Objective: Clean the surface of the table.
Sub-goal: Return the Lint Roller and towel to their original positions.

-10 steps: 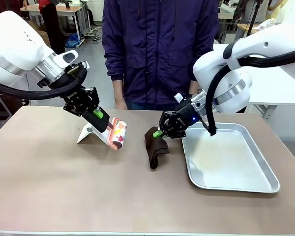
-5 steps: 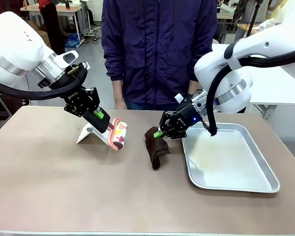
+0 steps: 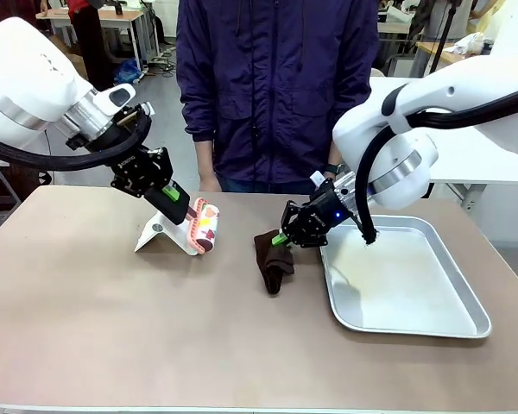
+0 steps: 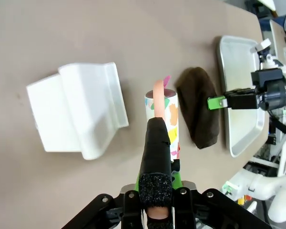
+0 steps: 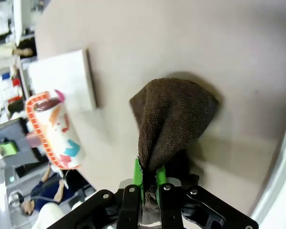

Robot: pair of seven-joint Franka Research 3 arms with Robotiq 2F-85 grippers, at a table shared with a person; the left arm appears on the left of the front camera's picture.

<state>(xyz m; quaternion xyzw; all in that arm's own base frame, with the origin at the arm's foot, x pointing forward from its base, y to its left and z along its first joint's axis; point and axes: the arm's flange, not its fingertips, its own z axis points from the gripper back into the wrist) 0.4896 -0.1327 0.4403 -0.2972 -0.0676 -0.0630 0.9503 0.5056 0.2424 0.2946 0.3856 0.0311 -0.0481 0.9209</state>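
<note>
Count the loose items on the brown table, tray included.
4. White stand at left; lint roller just right of it, held by the left claw; brown cloth mid-table, pinched by the right claw; metal tray at right.

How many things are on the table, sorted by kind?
Cloth: 1
Lint roller: 1
White stand: 1
Metal tray: 1
Total: 4
</note>
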